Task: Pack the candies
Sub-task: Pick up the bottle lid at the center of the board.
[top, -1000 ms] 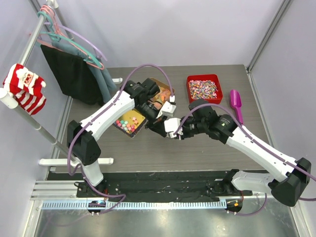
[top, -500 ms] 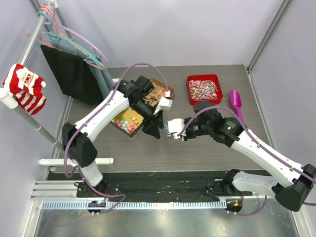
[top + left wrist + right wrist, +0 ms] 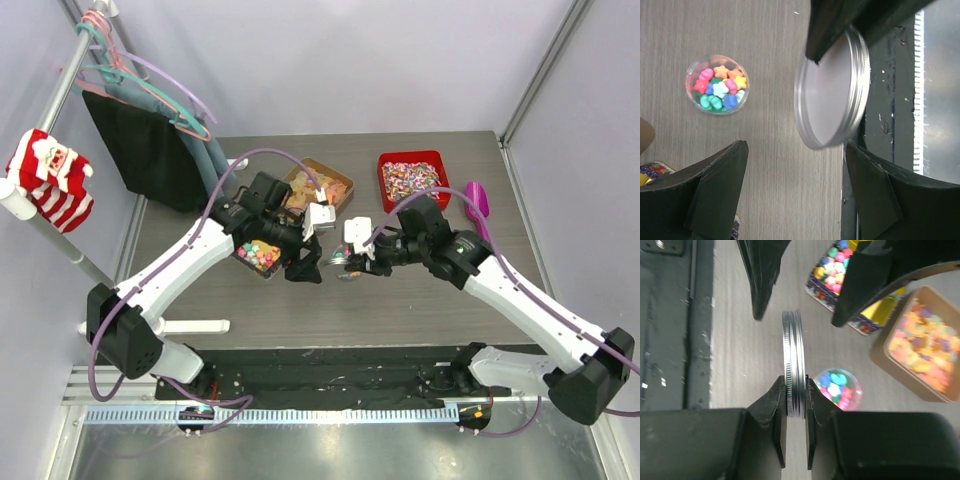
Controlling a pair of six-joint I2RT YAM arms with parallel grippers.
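Between the right gripper's (image 3: 795,390) fingertips, pinched tight by its threaded rim: a silver lid (image 3: 793,355), held on edge above the table (image 3: 420,300), one flat face turned toward the left wrist camera. Opposite it, reaching in from the left, the left gripper (image 3: 795,150), jaws spread wide, one finger (image 3: 715,190) to each side of the lid's free end, apart from it, gripping nothing.

Down on the wood-grain top just beside the lid, about mid-table: a small round clear container (image 3: 688,82), uncovered, heaped with the candies (image 3: 720,89) in pink, orange, yellow, green and blue. Left of the container, partly under the left arm: a box (image 3: 819,295) with patterned sides, more of the same bright candies loose inside.

Farther back, beyond the box: a tan tray (image 3: 351,186) of pale orange-yellow gummy pieces. Right of it, toward the far edge: a red tray (image 3: 381,180) of tiny speckled sweets. Right again, flat on the table and partly hidden by the right arm: a pink scoop (image 3: 478,200).

Off the far left corner: a slanted rail (image 3: 60,90) with pastel hangers (image 3: 130,75), a dark garment (image 3: 145,150) hung below, and a red-and-white striped piece (image 3: 50,180) draped lower down.
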